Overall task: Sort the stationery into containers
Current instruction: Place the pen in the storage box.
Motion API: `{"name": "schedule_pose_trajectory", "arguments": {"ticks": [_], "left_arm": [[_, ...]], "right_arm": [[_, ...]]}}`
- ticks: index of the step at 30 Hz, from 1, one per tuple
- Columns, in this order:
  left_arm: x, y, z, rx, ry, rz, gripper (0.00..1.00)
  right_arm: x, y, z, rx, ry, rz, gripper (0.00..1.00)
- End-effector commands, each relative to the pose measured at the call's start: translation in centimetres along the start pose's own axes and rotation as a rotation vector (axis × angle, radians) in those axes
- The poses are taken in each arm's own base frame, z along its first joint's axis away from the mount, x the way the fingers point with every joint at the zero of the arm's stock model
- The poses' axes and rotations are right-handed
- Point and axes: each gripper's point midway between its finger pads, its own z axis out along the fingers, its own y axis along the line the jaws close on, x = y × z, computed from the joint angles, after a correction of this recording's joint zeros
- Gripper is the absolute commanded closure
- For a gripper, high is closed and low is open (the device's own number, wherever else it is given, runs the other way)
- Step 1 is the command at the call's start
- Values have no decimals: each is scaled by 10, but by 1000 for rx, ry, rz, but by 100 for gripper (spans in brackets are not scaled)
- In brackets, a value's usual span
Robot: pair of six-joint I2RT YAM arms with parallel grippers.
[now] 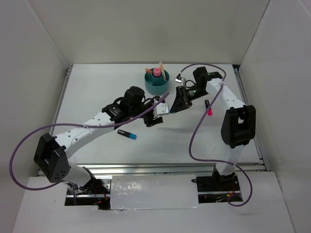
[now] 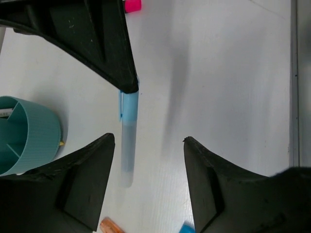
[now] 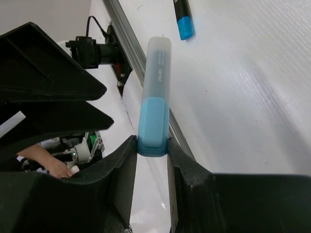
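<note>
So: right gripper clamps one pale-blue highlighter, barrel print "nusign"; left gripper jaws apart, empty. One teal cup far, one black-blue marker near.

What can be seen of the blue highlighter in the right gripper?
The blue highlighter is a slim plastic stick, one half solid light blue, the other frosted and see-through with small print along it. The right gripper clamps its blue end between both fingers and holds it off the white table. In the left wrist view the frosted end lies in the gap of the open left gripper, nearer one finger; whether it touches that finger I cannot tell.
</note>
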Motion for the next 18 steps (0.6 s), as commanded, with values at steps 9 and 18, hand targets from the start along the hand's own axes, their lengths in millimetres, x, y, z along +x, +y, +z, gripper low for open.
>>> {"name": "schedule_pose_trajectory", "arguments": {"ticks": [9,18], "left_arm": [[-20,17,24,-11,-70,-14,25],[-13,17,37,3,-66,-46,39]], "right_arm": [[-7,19,5,25,-10,-64,100],[-7,22,11,41,0,-65,100]]}}
